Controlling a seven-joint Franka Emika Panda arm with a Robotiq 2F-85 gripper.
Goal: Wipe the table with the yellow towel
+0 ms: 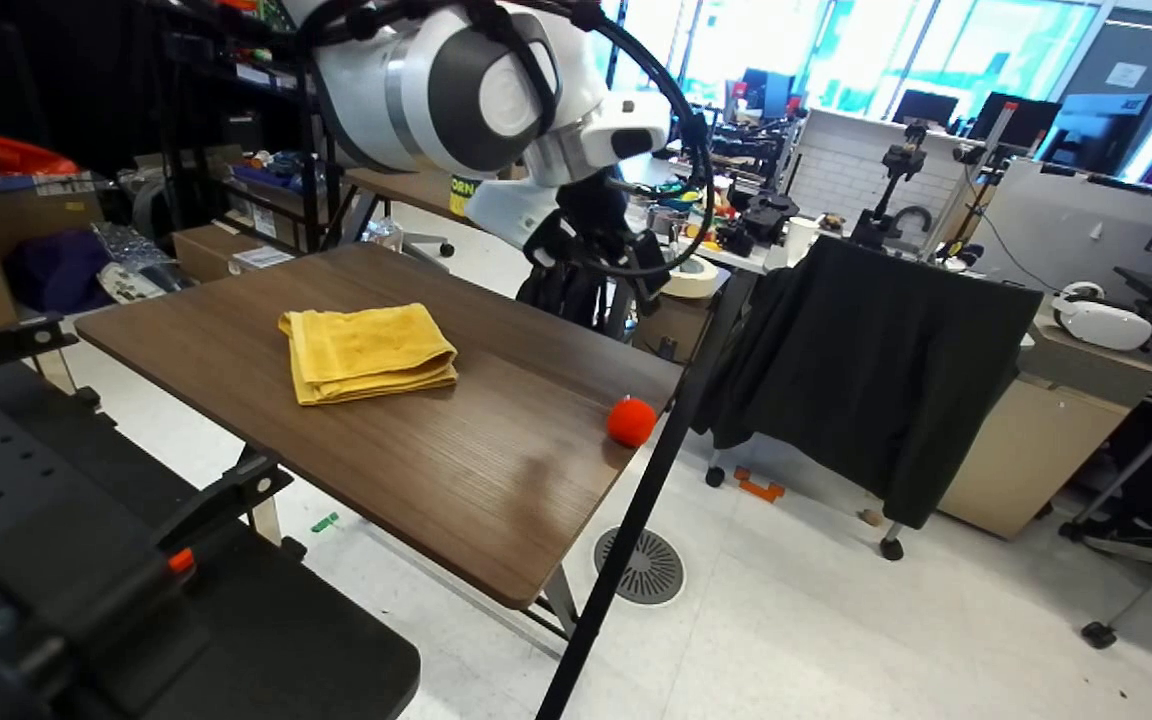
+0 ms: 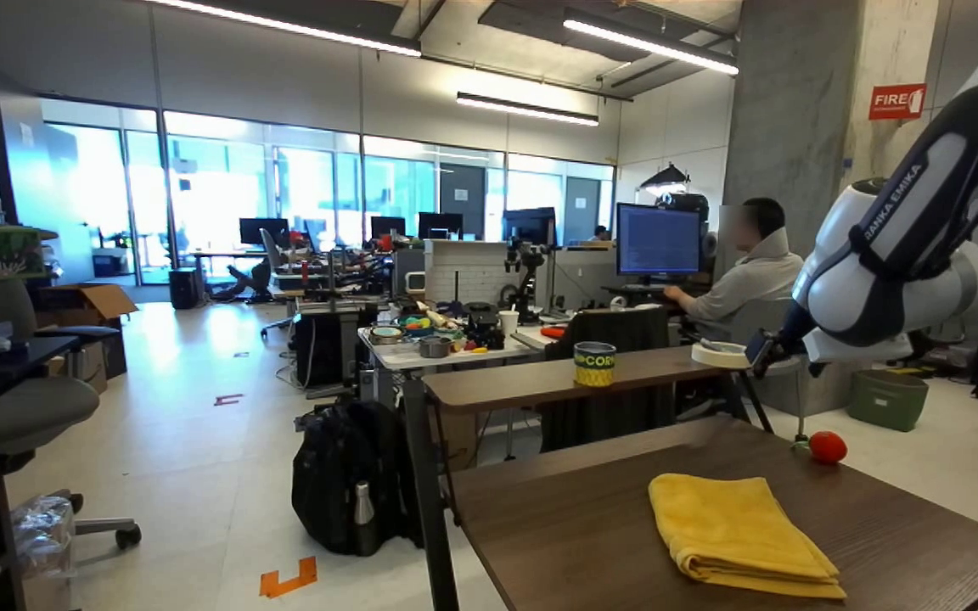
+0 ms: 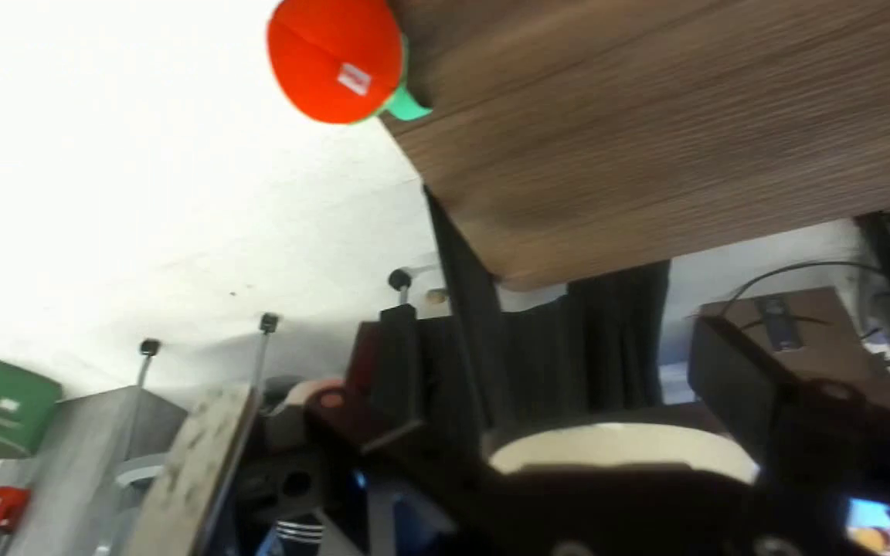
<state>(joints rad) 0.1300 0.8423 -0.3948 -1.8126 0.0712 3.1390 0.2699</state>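
The yellow towel [image 1: 371,355] lies folded into a rough square on the dark wood-grain desk [image 1: 496,480], well inside its edges in an exterior view, its layers showing along one side; an orange-red ball [image 1: 631,422] sits right by the desk's edge, well apart from the towel, and the wrist view gives it a green tab and a small white label; the pincer [image 3: 555,332] is spread wide, its jaws well apart, and in both exterior views it hangs higher than the towel and away from it, at the end of the white and grey arm [image 1: 481,95]; between the jaws the wrist view looks past to a black cloth [image 3: 619,332] and, lower down, part of a pale roll [image 3: 623,446], though how near that roll is to the pincer I cannot tell; in an exterior view a tin [image 2: 595,365] lettered CORN stands on a narrower brown desk [image 2: 497,389] behind, the roll farther along the same top; a person [image 2: 748,280] in a pale shirt sits before a monitor [image 2: 659,240]; a black backpack [image 2: 345,475] stands on the floor [image 2: 175,467], a metal bottle [image 2: 363,507] at its side.
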